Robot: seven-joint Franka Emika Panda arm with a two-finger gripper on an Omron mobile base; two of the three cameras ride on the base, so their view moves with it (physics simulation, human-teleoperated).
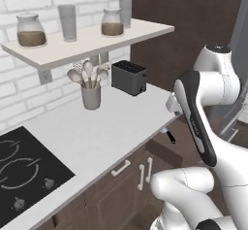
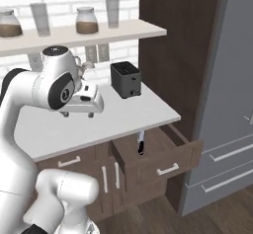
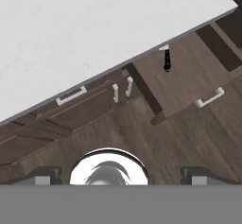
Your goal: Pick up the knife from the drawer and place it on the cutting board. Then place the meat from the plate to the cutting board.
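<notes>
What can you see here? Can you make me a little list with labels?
place: kitchen counter under a wall shelf
drawer: pulled open
knife: lying in the drawer, black handle toward the front, blade partly under the counter edge
gripper: open, holding nothing, high above the floor and apart from the knife
toaster: dark, on the counter by the wall
utensil cup: grey, holding spoons and a whisk
on the shelf: two jars and two glasses
stove: black cooktop at the counter's left
</notes>
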